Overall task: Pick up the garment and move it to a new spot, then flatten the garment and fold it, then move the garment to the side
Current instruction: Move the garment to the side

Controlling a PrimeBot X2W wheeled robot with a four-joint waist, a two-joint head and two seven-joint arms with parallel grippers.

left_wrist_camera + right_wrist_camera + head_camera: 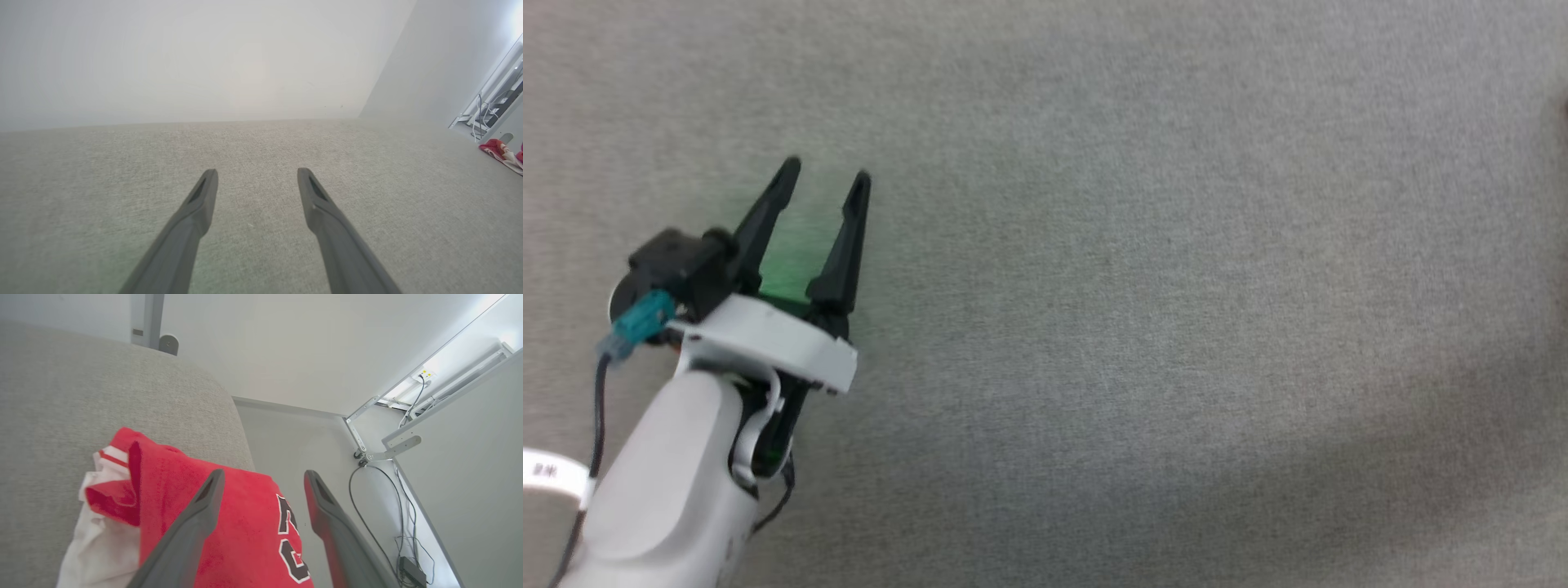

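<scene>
Right wrist view: right claw (264, 475) spread wide over the crumpled garment (245, 535)

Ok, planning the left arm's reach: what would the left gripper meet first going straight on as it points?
Probably the grey fabric surface ahead of the left gripper, which points low across it; beyond stands the white wall. Depth is unclear.

Lab-like test room: bare white walls (286, 347), metal desk frame (392, 447), loose floor cables (350, 486)

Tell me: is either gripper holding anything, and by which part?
Nothing is held. Left gripper open over the grey surface; right gripper open above the garment, not pinching it.
</scene>
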